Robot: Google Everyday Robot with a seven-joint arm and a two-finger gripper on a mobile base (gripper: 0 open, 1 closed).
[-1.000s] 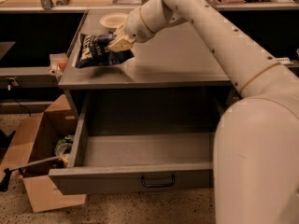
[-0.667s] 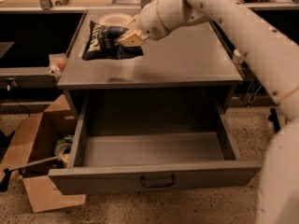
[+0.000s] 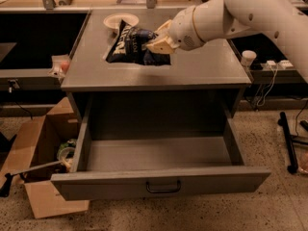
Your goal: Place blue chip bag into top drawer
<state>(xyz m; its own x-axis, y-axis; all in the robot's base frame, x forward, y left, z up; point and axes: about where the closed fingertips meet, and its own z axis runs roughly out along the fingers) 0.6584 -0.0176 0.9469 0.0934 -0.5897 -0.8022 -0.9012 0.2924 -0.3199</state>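
Observation:
The blue chip bag, dark navy foil with white lettering, hangs tilted in the air above the grey cabinet top. My gripper is shut on the bag's right edge, with cream fingers pinching it. The white arm reaches in from the upper right. The top drawer is pulled wide open below, its grey front panel carrying a small dark bar handle. The drawer's inside shows nothing in it. The bag is above the cabinet top, behind the drawer opening.
A cream round bowl sits at the back of the cabinet top. A brown cardboard box with clutter stands on the floor to the left of the drawer. A white cup and cables are at the right. A dark pole lies on the floor at right.
The gripper has lifted the chip bag off the cabinet top and carried it to the right, towards the middle. The drawer has stayed open.

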